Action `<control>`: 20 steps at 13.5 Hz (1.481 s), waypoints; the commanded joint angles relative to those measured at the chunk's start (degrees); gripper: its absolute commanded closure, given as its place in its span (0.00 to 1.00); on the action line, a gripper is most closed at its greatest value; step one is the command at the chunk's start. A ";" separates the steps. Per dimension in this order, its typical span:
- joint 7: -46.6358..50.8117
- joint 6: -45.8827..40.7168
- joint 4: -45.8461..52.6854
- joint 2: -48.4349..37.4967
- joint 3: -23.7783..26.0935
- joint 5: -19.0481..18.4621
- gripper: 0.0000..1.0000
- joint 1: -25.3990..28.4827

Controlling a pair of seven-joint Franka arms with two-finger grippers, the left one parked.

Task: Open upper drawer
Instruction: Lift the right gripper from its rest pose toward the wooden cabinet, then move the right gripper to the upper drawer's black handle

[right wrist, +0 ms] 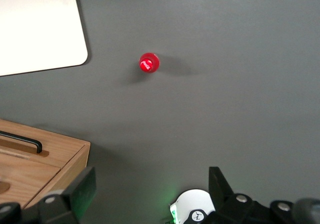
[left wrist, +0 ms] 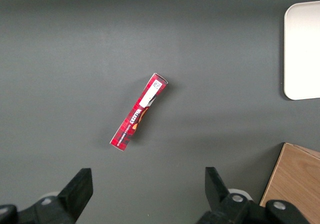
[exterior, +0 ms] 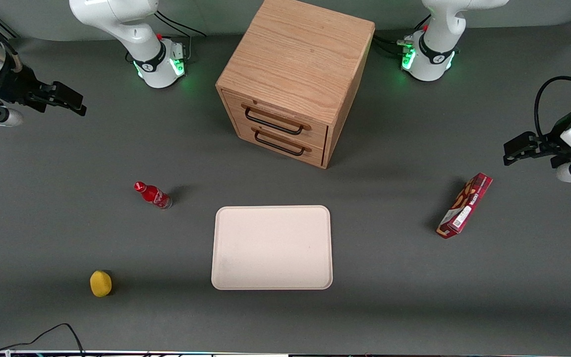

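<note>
Upper drawer [exterior: 279,118], shut, upper centre of the front frame, black wire handle [exterior: 273,124] lying crosswise; our right gripper [exterior: 67,99], fingers apart and empty, hangs well off at the frame's left edge, above the bench [exterior: 389,277].

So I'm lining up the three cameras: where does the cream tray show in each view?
Front view: the cream tray lies flat in front of the oak cabinet, nearer the camera.
Left wrist view: only its edge shows.
Right wrist view: one corner shows; the open pincer hangs apart from it.
Shared landmark: the oak cabinet.
</note>
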 commanded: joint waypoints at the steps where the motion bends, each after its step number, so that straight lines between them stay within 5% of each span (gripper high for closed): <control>1: 1.40 -2.18 1.65 0.26 -1.42 1.53 0.00 0.45; 6: -3.92 -3.33 3.76 0.78 -0.72 1.79 0.00 0.98; 9: -18.97 -3.51 5.78 2.62 0.42 5.21 0.00 0.98; 11: -28.76 -3.42 7.26 5.07 1.47 10.82 0.00 1.33; 14: -45.31 -3.51 8.68 7.89 6.03 12.07 0.00 2.30; 20: -46.93 6.84 9.21 18.78 20.61 17.79 0.00 3.09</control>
